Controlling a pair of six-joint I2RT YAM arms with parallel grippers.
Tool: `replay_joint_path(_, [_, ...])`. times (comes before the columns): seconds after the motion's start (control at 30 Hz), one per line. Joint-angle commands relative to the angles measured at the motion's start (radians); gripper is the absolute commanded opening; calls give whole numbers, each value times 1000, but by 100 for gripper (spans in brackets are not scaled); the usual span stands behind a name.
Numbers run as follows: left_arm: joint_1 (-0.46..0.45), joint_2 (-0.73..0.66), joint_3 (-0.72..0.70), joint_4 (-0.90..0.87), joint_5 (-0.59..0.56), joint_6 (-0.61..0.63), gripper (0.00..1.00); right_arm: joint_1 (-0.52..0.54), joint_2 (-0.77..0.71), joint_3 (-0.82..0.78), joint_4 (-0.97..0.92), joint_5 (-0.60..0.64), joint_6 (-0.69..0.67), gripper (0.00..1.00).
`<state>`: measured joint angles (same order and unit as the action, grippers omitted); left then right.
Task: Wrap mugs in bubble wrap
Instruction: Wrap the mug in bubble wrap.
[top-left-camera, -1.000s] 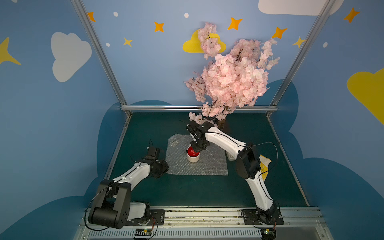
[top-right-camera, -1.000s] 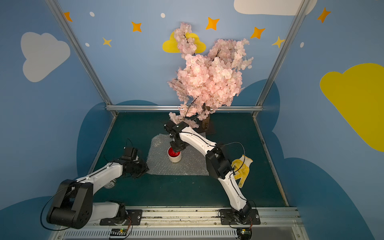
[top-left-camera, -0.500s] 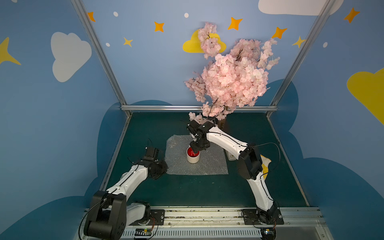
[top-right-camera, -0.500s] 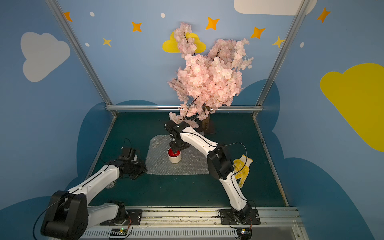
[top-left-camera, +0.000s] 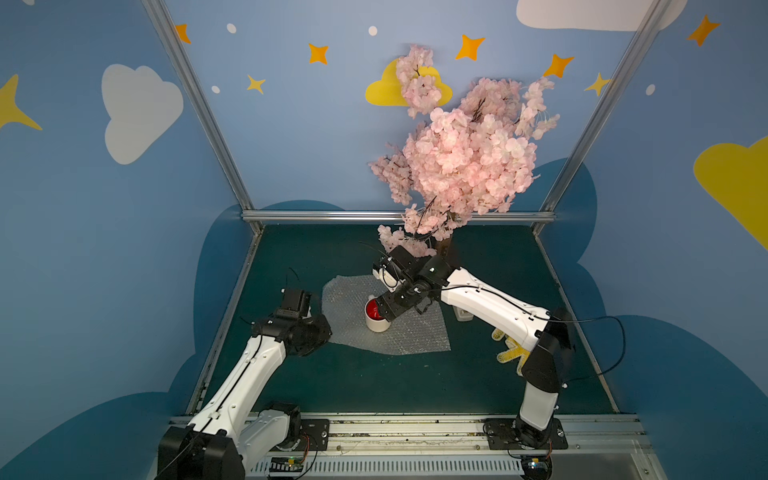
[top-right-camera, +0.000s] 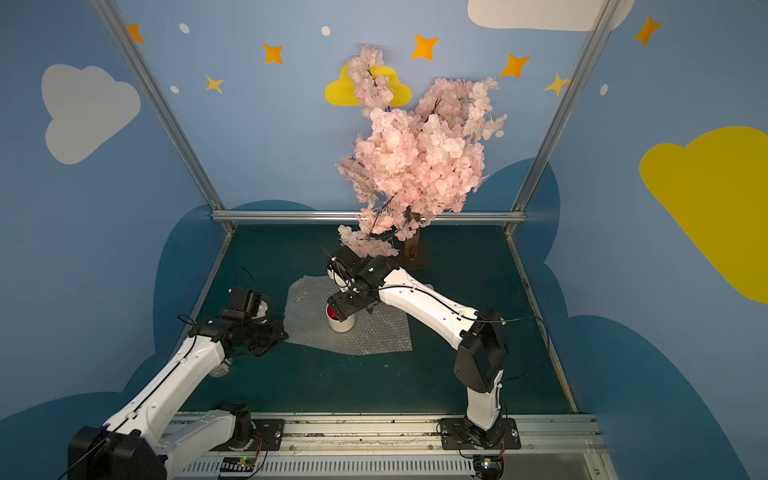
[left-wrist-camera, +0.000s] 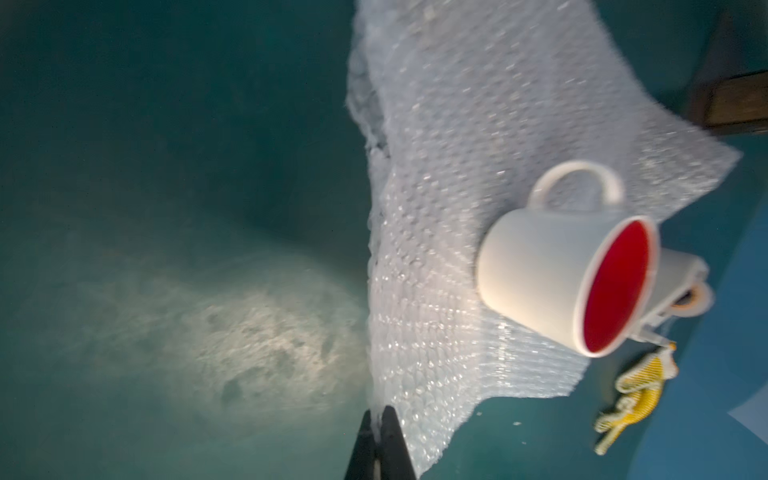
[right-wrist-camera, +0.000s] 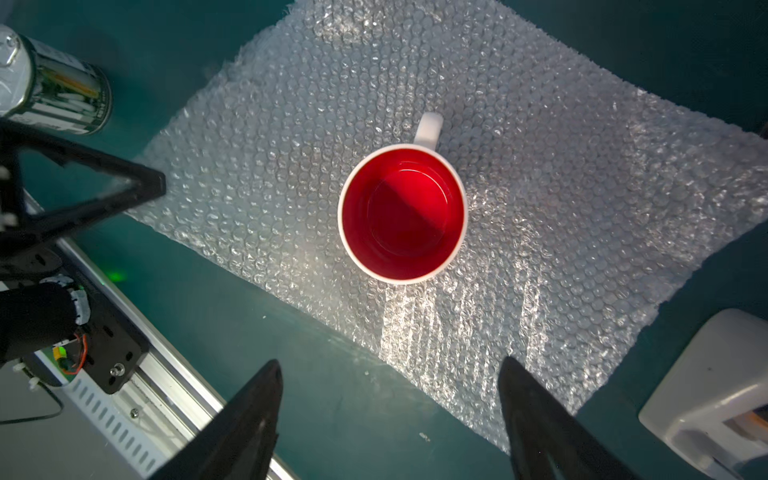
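Pinches bubble wrap (left-wrist-camera: 436, 249) edge with left gripper (left-wrist-camera: 377, 419), jaws tight — holds right gripper (right-wrist-camera: 390, 365) wide apart, empty, above 1 upright mug (right-wrist-camera: 402, 212) on it.

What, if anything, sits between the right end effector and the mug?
Nothing visible. The right end effector hangs open straight above the upright mug on the bubble wrap. The left end effector pinches the sheet's edge, off to the side.
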<state>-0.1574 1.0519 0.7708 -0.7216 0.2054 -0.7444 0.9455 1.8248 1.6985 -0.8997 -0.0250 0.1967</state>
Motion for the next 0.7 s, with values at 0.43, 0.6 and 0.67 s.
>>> replay_joint_path(0.43, [-134,384,304,149,156,14,3,-10,-5,-101,224,-108,-57,81])
replay_joint_path(0.6, [-197,453,349,189,152,-4,3,-21,-27,-149,266,-123,-18,77])
replay_joint_path(0.67, [-218,486,364,206,152,-9,3,-28,-34,-169,282,-112,2,73])
